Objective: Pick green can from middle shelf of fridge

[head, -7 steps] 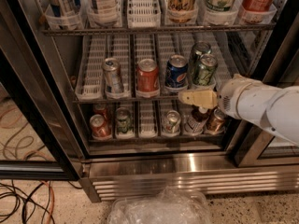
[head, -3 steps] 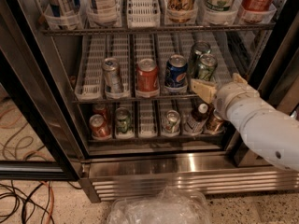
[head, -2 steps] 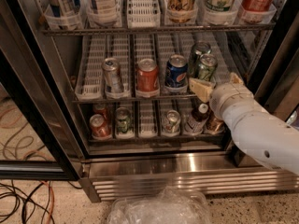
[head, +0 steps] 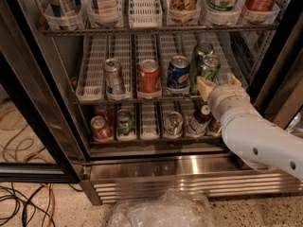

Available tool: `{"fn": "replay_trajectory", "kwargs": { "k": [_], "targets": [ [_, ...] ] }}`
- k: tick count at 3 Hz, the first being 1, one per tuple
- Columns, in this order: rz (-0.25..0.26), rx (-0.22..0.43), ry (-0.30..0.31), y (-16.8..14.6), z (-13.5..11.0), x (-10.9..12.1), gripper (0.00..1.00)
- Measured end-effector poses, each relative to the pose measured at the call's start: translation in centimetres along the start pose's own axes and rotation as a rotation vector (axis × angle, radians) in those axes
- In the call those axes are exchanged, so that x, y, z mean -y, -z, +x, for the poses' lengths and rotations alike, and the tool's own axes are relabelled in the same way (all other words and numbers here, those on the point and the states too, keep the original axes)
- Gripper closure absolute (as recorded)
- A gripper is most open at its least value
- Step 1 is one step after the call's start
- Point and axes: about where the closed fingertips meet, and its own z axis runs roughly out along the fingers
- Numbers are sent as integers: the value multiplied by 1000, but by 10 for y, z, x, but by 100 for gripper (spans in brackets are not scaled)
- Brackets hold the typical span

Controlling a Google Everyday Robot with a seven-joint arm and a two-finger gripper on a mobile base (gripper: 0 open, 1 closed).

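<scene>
Hovering at the front edge of the middle shelf (head: 93, 70), the gripper (head: 218, 83) has its fingers spread wide just before the green can (head: 209, 66), presumably to straddle it.

You can read the Pepsi globe on the blue can (head: 178, 73), middle shelf (head: 93, 74). Markings on the other cans below the top row cannot be made out, and those on the top-row bottles can be made out only in part. Your tool (head: 219, 83) sits just beside the green can (head: 209, 67), fingers apart.
</scene>
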Motion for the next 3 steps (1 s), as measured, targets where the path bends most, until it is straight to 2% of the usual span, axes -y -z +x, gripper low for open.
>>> {"fn": "replay_trajectory", "kwargs": {
  "k": [2, 3],
  "targets": [
    [34, 5, -15, -17, 6, 6, 34],
    [41, 13, -28, -23, 6, 10, 29]
  ]
}}
